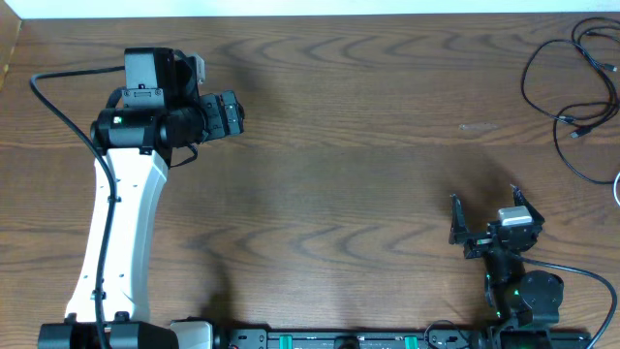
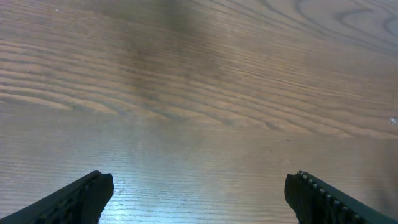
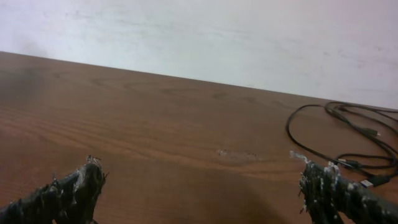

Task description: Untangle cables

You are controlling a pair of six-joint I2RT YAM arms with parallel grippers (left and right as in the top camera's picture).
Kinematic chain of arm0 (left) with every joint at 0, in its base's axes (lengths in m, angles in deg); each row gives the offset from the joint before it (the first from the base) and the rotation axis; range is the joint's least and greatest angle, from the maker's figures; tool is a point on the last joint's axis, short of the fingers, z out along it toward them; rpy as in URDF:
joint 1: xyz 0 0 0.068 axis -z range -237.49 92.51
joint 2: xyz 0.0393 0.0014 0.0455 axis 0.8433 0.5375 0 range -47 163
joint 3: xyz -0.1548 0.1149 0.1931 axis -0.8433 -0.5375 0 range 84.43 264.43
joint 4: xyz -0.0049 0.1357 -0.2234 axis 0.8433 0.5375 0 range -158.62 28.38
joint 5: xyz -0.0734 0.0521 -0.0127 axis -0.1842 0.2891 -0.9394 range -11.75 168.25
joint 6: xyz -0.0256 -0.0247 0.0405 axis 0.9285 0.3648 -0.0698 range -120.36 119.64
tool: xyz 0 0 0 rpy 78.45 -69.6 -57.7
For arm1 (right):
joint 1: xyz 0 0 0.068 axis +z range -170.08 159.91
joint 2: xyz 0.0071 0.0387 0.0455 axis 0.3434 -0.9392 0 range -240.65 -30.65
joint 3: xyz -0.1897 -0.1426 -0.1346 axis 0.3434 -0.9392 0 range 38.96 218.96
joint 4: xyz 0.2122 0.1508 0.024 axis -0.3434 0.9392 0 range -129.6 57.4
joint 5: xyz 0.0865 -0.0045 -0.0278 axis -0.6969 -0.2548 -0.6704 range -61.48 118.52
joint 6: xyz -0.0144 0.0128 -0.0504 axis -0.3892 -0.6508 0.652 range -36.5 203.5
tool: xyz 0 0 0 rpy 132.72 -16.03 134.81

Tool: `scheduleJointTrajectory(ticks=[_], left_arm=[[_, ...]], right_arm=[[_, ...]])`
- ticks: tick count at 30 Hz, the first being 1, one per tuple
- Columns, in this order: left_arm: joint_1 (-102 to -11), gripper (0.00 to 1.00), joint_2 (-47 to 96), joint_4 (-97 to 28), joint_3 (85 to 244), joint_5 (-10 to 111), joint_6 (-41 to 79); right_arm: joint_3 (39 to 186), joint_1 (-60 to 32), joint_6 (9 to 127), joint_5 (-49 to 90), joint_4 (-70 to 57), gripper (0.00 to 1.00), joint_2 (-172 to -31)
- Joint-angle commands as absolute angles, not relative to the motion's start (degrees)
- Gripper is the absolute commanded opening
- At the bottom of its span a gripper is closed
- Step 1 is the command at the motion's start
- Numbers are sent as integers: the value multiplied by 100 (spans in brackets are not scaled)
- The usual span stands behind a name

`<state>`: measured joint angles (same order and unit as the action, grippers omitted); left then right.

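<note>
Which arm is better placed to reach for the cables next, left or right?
Right. The cables lie at the far right corner, ahead of the open right pincer and visible in its wrist view. The left pincer, also open, sits far across on the other side, with no cable in its wrist view.

thin black cables (image 1: 572, 87) lie in loose overlapping loops at the table's far right corner, small plugs at the ends.
</note>
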<state>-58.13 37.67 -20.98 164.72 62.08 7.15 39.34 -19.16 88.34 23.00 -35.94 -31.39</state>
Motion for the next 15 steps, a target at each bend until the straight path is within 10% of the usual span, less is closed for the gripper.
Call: scheduleJointTrajectory(ticks=[1,15], left_arm=[[-5840,93,3799,-2096,16529,6248,723],[-5840,93,2641,-2107,15552,6855,548]], right_arm=[[3927,-1940,8828,2349,-3568,99,-3097],[3927,-1940,8828,2346,-3568,99,-3097]])
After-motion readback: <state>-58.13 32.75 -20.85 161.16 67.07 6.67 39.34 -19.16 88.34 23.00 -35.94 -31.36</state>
